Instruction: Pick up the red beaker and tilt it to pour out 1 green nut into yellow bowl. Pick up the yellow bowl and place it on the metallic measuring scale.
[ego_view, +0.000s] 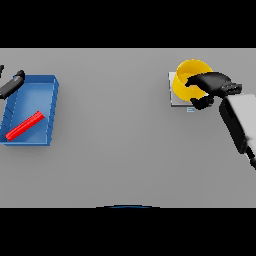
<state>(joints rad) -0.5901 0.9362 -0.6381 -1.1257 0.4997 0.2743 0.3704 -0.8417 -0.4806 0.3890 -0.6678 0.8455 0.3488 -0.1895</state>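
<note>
Head view: right robot hand (209, 86) curled over yellow bowl (188, 80), fingers and thumb pinching its near rim. Bowl sits on metallic scale (173, 98), directly under hand. Left robot hand (11, 84) at far left edge, fingers unclear, touching blue tray (52, 107); red beaker (24, 125) lies inside tray, just below that hand.

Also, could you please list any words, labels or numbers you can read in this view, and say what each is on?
None can be read. The metallic measuring scale under the yellow bowl has a small bluish display patch at its front edge, too small to read. The blue tray and red beaker show no markings.
</note>
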